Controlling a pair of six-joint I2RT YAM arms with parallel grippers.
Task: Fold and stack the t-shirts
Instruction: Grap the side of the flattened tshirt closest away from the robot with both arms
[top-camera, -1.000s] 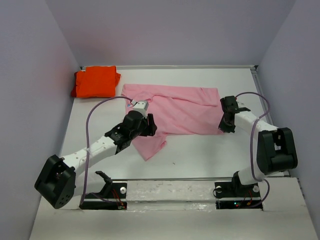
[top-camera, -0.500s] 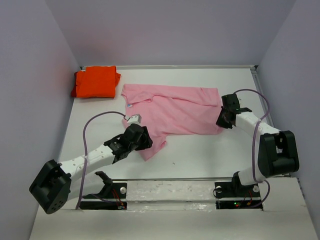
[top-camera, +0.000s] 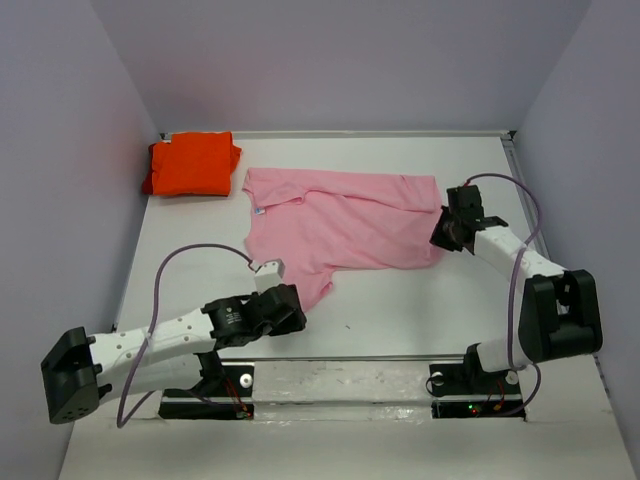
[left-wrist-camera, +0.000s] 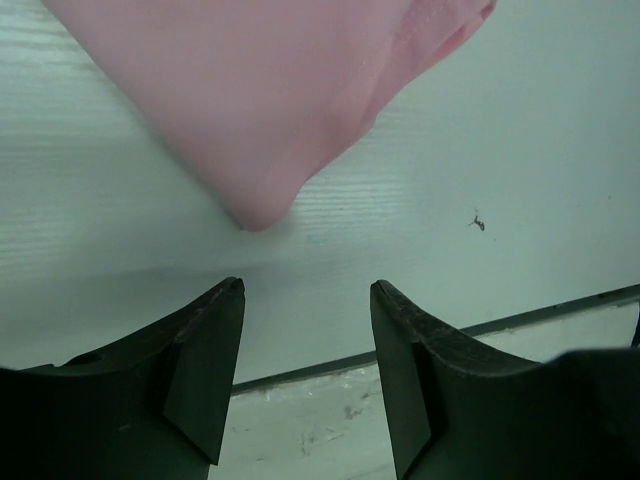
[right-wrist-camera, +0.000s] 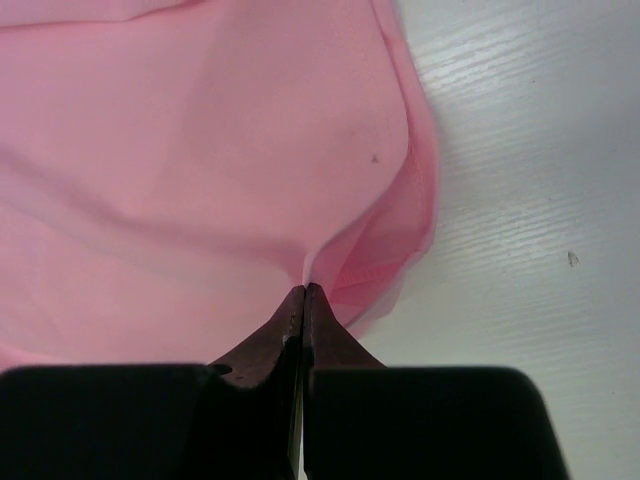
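Two t-shirts sit on the white counter (top-camera: 420, 300), well apart in how they are kept. The orange t-shirt (top-camera: 192, 163) is a compact folded bundle in the far left corner, close against the walls. The pink t-shirt (top-camera: 340, 225) is spread out rumpled across the middle of the counter. Its collar end points left, with a small white label (top-camera: 259, 211) showing there, and one pointed flap trails toward the near edge.

The left gripper (left-wrist-camera: 306, 287) is low over bare counter near the front, just short of that pink flap. Its two dark fingers stand apart with nothing between them, and the rounded tip of the flap lies just beyond them without touching. A small dark speck (left-wrist-camera: 478, 222) marks the counter off to the right of the fingers. The left arm stretches out low from its base, with a purple cable (top-camera: 190, 255) looping above it.

The right gripper (right-wrist-camera: 303, 290) is at the right-hand edge of the pink t-shirt. Its fingers are pressed tight together, and the cloth puckers into a small ridge right where the tips meet, so it looks pinched on the hem. A doubled fold of pink curls beside the tips, with bare counter to the right of it. The right arm reaches in from the near right, its own cable arching over it.
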